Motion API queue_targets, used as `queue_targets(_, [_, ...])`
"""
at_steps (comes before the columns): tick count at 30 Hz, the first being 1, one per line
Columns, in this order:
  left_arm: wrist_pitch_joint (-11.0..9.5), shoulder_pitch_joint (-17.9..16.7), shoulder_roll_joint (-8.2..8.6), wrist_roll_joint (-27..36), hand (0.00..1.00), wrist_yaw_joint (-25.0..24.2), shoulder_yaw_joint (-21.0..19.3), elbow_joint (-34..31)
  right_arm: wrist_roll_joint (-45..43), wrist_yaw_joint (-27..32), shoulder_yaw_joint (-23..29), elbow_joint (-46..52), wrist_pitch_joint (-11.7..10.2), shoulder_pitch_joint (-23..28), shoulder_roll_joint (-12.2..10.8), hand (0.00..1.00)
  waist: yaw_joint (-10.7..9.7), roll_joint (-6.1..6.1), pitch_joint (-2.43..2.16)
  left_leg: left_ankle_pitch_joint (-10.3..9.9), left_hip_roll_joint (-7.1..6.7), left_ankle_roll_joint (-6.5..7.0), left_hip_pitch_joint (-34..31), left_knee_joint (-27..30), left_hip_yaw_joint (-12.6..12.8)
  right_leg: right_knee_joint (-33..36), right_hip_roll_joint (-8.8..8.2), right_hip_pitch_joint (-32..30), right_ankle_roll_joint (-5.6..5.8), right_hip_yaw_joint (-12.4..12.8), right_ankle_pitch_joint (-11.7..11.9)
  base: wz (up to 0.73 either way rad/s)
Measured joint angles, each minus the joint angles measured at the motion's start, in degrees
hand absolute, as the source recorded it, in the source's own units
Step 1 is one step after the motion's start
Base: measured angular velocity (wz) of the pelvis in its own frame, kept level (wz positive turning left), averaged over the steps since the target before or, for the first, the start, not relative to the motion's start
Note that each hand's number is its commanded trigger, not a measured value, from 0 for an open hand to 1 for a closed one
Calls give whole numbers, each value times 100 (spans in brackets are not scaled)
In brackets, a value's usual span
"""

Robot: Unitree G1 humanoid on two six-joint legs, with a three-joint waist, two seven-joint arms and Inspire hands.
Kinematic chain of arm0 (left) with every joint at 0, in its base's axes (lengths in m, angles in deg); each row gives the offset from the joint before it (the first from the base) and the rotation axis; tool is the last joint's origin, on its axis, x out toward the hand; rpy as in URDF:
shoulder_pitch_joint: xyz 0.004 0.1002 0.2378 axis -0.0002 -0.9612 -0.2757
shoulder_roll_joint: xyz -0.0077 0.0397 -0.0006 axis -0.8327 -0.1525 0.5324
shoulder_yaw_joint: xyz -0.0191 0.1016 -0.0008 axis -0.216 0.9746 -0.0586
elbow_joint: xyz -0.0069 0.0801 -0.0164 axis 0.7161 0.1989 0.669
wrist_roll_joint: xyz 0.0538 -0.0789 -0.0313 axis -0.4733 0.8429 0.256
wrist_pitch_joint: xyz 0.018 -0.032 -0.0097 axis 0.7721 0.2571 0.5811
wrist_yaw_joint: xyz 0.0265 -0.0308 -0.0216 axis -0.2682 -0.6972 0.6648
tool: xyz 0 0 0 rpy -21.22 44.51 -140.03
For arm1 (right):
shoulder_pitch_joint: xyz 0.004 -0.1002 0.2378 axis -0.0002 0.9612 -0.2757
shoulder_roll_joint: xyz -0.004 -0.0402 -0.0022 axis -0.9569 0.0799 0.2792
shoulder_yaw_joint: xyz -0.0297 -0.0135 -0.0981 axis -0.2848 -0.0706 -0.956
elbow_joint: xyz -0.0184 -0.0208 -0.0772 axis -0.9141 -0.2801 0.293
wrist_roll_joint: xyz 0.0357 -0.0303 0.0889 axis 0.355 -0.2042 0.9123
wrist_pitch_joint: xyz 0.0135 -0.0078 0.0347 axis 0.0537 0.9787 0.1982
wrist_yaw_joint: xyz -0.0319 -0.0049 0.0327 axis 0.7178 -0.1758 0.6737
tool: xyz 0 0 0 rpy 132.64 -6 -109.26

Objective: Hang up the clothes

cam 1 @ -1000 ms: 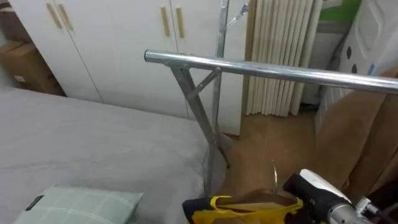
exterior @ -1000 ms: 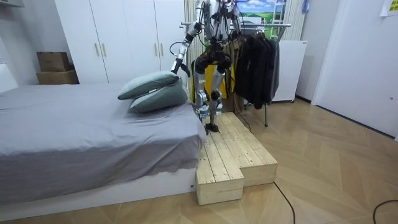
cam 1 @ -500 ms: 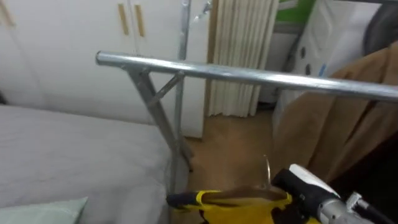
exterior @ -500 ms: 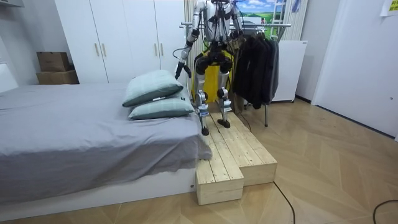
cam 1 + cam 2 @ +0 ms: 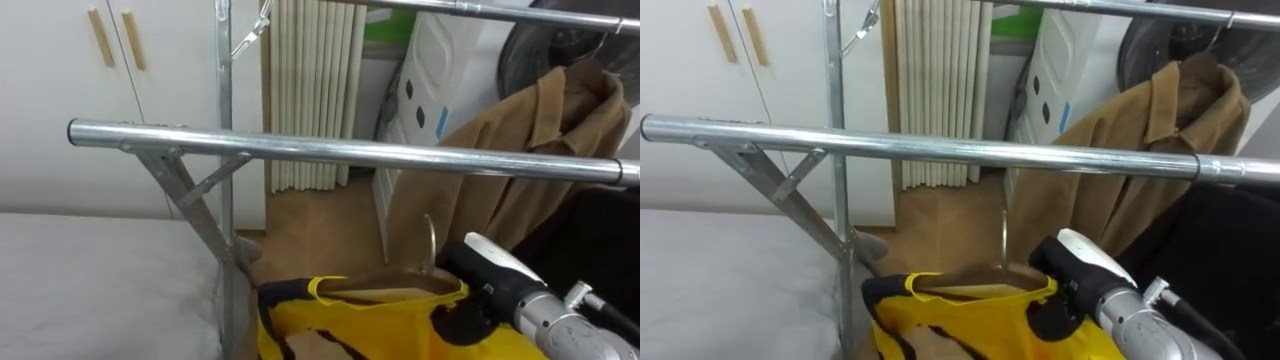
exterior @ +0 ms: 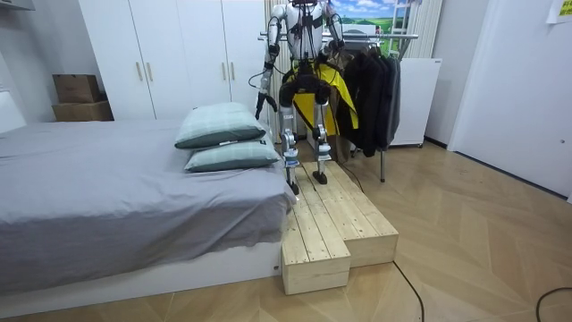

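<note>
The right hand (image 5: 468, 318) seems to have its dark fingers (image 5: 447, 329) clamped on a wooden hanger just beside its thin metal hook (image 5: 395, 291). From it a soft yellow garment with black trim (image 5: 340, 325) droops left of and below the fingers. The cloth looks light and floppy, so the stiff hanger is the place to hold. A silver metal rail (image 5: 340, 152) runs above the fingers. The left hand (image 6: 260, 104) hangs idle, with its fingers open.
</note>
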Motion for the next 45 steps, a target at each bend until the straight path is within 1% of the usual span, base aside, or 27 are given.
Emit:
queue_targets(4, [-140, 16, 85, -3, 0, 52, 17, 6, 153, 0, 1, 154, 0, -9, -1, 100, -30, -7, -2, 1, 0, 0, 37, -50, 6, -76, 0, 81, 12, -30, 8, 0])
queue_targets(7, [-195, 17, 108, -3, 0, 52, 61, 5, 237, 0, 4, 306, -16, -9, -1, 100, -37, -11, 0, 2, 6, 0, 40, -55, 4, -149, -3, 124, 12, -67, 25, 0])
queue_targets(9, [-220, 18, 124, -3, 0, 52, 107, 6, 269, 0, 5, 360, -71, -9, -1, 100, -42, -15, 1, 2, 6, 0, 42, -56, 1, -152, -4, 131, 13, -68, 26, 0])
queue_targets(15, [-228, 19, 153, -4, 0, 46, 105, -4, 399, -1, 9, 462, -87, -9, -4, 100, -42, -20, 1, 3, 10, 0, 26, -56, 3, -232, -4, 149, 18, -75, 55, 0])
queue_targets(18, [-228, 19, 153, -5, 0, 46, 104, -16, 403, -19, 15, 637, -103, -9, -9, 100, -29, -10, 3, 3, 12, 0, 46, -58, 3, -252, -1, 175, 18, -72, 57, 0])
queue_targets(22, [-227, 14, 154, -7, 0, 43, 102, -21, 402, -19, 31, 638, -105, -15, -8, 100, -36, 6, 10, 3, 16, 0, 68, -67, -2, -334, -1, 237, 29, -75, 82, 0])
queue_targets(25, [-227, 14, 156, -9, 0, 36, 101, -59, 400, -56, 90, 691, -104, -15, -9, 100, -35, 10, 8, 3, 15, 0, 71, -69, -1, -335, -1, 242, 31, -73, 87, 0])
queue_targets(28, [-227, 13, 156, -8, 0, 29, 102, -96, 400, -58, 183, 810, -104, -15, -9, 100, -37, 31, 18, 3, 18, 0, 104, -69, -1, -372, 0, 298, 31, -72, 87, 0])
queue_targets(31, [-227, 23, 155, -4, 0, 30, 103, -121, 400, -56, 224, 910, -104, -15, -8, 100, -50, 50, 14, 3, 23, 0, 124, -70, -1, -416, 4, 340, 35, -73, 106, 0])
queue_targets(40, [-227, 94, 157, -5, 0, -186, 106, -120, 343, -57, 224, 914, -104, -137, -10, 100, -41, 18, 14, 3, 23, 0, 121, -71, -2, -409, 4, 339, 35, -85, 110, 0])
queue_targets(45, [-227, 108, 159, -6, 0, -356, 106, -127, 349, -51, 225, 913, -104, -347, -10, 100, -41, -64, 32, 3, 23, 0, 122, -69, -2, -417, 4, 338, 32, -85, 128, 0])
